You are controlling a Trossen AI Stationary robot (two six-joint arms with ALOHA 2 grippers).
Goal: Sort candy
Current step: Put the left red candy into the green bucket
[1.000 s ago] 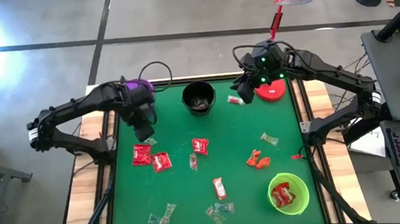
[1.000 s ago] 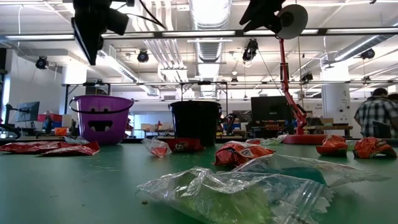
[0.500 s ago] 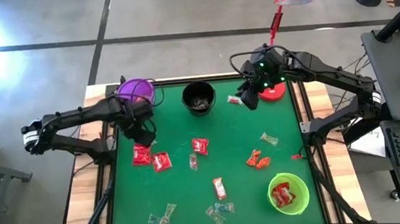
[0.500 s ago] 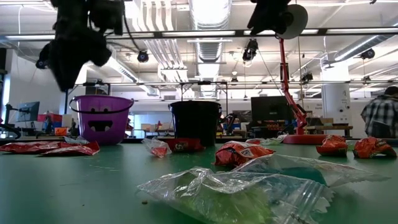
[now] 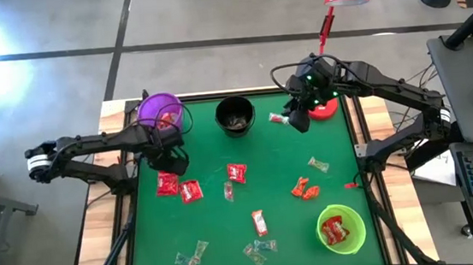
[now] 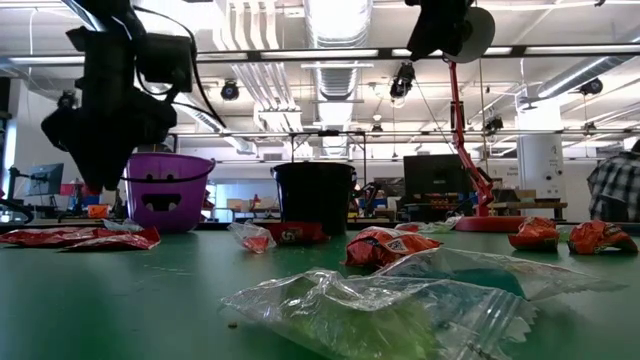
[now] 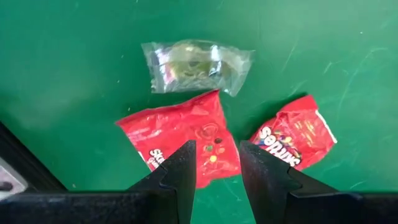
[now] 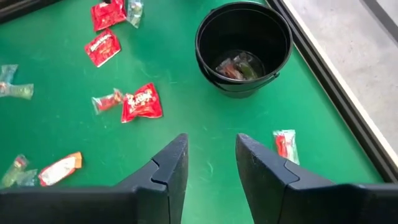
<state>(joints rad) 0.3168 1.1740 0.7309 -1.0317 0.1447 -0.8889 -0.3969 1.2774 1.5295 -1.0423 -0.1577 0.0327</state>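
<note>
Sorting was barely begun: most candy (image 5: 237,173) lay loose on the bench (image 5: 216,237), a few pieces in the black bowl (image 5: 235,115) and green bowl (image 5: 341,229). The left end effector (image 7: 216,165) hung parted and empty over red packets (image 7: 183,137); the right end effector (image 8: 208,163) was likewise empty.

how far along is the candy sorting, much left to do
Early on. Done: a red pack sits in the green bowl and a few candies lie in the black bucket. In hand: nothing; the left gripper hangs open over a red pack, and the right gripper is open and empty near the black bucket. Left: about a dozen candies lie loose on the green mat.
</note>
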